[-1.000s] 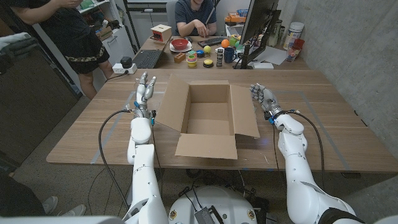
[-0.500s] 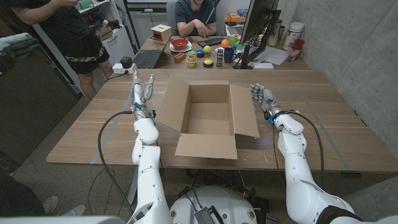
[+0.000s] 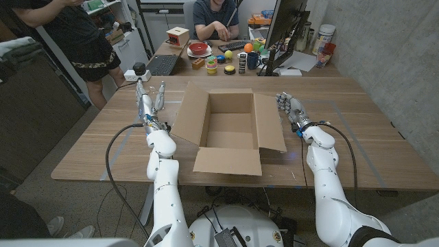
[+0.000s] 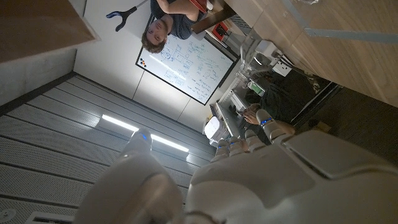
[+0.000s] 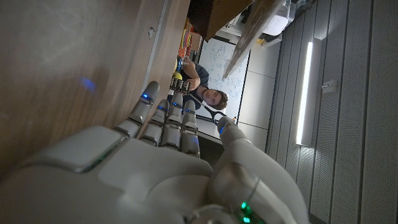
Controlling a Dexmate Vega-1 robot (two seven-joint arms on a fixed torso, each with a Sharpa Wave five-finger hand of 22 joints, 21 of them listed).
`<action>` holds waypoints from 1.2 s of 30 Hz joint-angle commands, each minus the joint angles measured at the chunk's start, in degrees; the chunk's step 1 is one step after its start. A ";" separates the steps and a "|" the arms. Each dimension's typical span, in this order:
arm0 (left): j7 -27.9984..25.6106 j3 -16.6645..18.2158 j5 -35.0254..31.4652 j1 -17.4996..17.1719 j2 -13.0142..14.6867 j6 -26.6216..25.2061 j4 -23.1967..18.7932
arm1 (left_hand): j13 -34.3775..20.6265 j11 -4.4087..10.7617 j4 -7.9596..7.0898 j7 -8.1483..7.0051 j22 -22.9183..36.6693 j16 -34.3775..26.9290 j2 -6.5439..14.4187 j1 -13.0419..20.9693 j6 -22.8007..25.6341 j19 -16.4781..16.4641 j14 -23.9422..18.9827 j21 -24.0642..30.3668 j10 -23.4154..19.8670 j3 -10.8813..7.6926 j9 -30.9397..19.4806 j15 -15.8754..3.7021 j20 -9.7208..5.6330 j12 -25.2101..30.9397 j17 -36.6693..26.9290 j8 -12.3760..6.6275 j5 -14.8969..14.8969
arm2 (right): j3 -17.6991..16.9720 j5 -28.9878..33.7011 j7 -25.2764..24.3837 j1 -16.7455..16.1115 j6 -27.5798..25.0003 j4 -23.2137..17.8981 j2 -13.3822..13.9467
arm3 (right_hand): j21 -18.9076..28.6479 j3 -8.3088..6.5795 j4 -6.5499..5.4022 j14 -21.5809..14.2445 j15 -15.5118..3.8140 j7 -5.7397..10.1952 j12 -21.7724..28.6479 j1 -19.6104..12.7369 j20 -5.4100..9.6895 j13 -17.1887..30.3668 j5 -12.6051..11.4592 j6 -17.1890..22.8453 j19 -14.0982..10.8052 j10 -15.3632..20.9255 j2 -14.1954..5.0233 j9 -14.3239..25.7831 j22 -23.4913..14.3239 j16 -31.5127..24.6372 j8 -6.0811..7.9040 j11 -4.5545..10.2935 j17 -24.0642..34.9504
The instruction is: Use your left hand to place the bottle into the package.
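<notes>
An open cardboard box [image 3: 188, 114] sits mid-table with its flaps spread; its inside looks bare. My left hand [image 3: 149, 101] is raised just left of the box's left flap, fingers apart and pointing up, holding nothing. In the left wrist view the left hand [image 4: 249, 180] shows from behind, with a box flap [image 4: 37, 25] nearby. My right hand [image 3: 288, 106] stands at the box's right flap, fingers partly curled, with nothing in it. The right wrist view shows the right hand [image 5: 155, 162] over the table beside a box flap [image 5: 224, 15]. I can pick out no bottle on this table.
Behind the table, a desk carries a laptop [image 3: 162, 65], a red bowl [image 3: 198, 49], small toys, a monitor [image 3: 285, 27] and a white container [image 3: 324, 38]. A person [image 3: 216, 17] sits there; another person [image 3: 75, 34] stands at the far left.
My left hand has moved left and farther from the box's left flap, with its fingers spread wider. The right hand and the box have not moved.
</notes>
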State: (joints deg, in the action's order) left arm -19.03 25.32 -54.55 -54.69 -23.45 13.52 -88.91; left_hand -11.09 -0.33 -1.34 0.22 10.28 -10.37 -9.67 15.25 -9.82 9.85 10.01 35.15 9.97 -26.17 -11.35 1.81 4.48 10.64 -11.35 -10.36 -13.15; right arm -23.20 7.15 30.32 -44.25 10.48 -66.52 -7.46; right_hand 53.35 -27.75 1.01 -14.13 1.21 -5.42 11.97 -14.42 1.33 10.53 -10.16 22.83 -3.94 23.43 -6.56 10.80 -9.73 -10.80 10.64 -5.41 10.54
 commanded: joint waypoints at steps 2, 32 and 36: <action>0.99 1.57 0.57 0.35 -0.61 -6.23 -2.71 | -0.38 -1.44 -0.14 1.03 0.32 -0.37 -0.90 -1.29 -8.62 4.71 1.31 -0.60 1.79 2.15 -0.23 1.35 3.51 0.62 -0.12 -0.40 -0.38 | 0.07 0.22 0.79 0.19 1.18 1.00 0.34 | -0.32 0.23 -0.25 -0.41 -0.01 -0.06 0.27 0.60 -0.01 0.22 -0.02 0.18 -0.55 0.20 -0.20 0.07 -0.13 -0.33 0.32 -0.05 0.12; 11.61 0.00 -3.18 8.01 8.39 -17.87 4.27 | -0.40 -2.95 2.55 4.58 -0.05 -1.46 -1.41 -0.10 -5.18 -0.85 -2.96 -0.54 -3.52 6.81 -0.11 2.50 3.37 3.04 0.31 -2.39 -1.06 | 4.85 -2.66 11.05 -4.92 6.83 -4.50 1.95 | -0.89 0.79 -0.57 -0.56 0.00 -0.10 0.27 1.48 -0.05 0.22 0.11 0.13 -0.73 0.20 0.39 0.07 -0.14 -0.28 0.32 -0.15 0.01; 11.76 -1.59 -5.54 8.60 10.04 -19.78 5.51 | -0.37 -2.90 3.14 4.61 -0.08 -1.42 -1.27 0.61 -4.89 -1.40 -3.19 -0.59 -3.66 7.06 -0.09 2.54 3.09 3.04 0.37 -2.50 -1.20 | 5.69 -3.49 12.59 -5.90 6.97 -6.00 2.18 | -0.99 0.92 -0.65 -0.61 -0.01 -0.08 0.24 1.68 -0.11 0.22 0.15 0.14 -0.76 0.09 0.52 0.07 -0.14 -0.28 0.33 -0.11 0.00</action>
State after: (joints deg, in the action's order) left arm -7.71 26.53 -55.66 -48.61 -17.03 -1.35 -86.73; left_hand -11.33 -3.37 1.30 4.53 10.12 -11.28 -11.03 14.95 -9.83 9.01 7.20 34.93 6.47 -19.30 -11.33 4.40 7.89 13.19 -10.90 -12.36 -14.03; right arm -19.47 5.73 38.61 -48.01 16.19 -69.59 -5.85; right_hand 52.54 -27.04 0.30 -14.13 1.21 -5.42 11.97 -13.37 1.12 10.52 -10.16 22.83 -4.15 23.43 -6.12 10.79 -9.73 -10.80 10.64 -5.41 10.39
